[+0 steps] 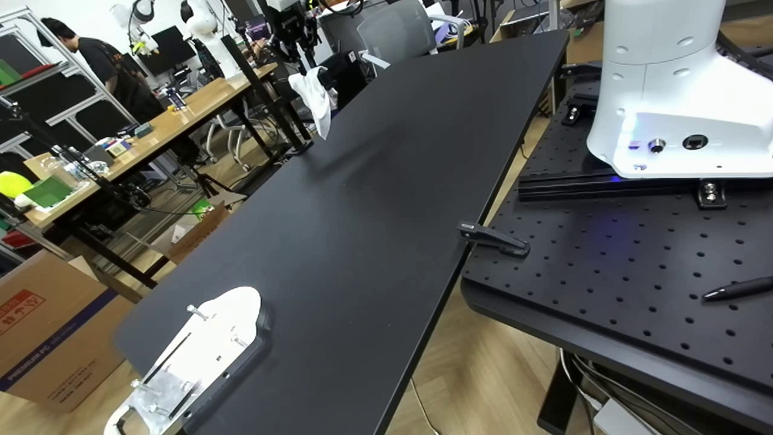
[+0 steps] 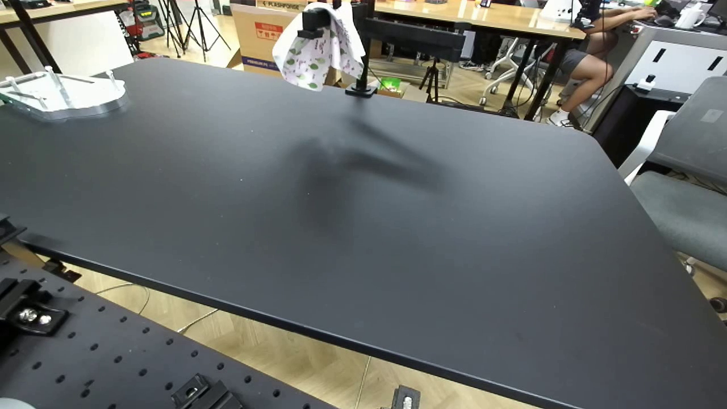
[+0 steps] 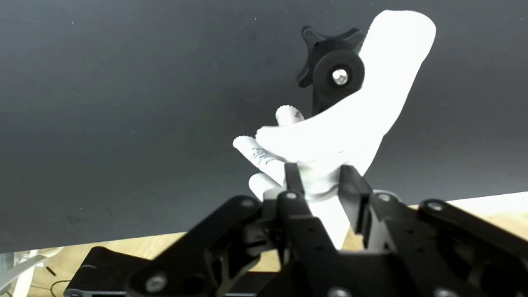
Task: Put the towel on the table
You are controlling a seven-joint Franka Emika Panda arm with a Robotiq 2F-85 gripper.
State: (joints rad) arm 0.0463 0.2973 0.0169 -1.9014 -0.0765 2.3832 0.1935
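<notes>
The white towel (image 2: pixel 309 59), printed with green and pink, hangs over a black holder at the table's far edge. It also shows in an exterior view (image 1: pixel 315 96), and it looks overexposed in the wrist view (image 3: pixel 346 128). My gripper (image 1: pixel 309 63) points down at the top of the towel. In the wrist view my gripper's fingers (image 3: pixel 319 175) stand partly apart, one on each side of the bunched cloth. Whether they press on it cannot be told. The dark table (image 2: pixel 363 227) lies below. The gripper is partly out of frame in an exterior view.
The holder's black knob (image 3: pixel 338 62) sticks out beside the towel. Its post base (image 2: pixel 361 90) is fixed at the table edge, with a black beam (image 2: pixel 414 38) to one side. A white plate with upright pegs (image 1: pixel 205 338) lies at one end of the table. A chair (image 2: pixel 687 159) stands beyond.
</notes>
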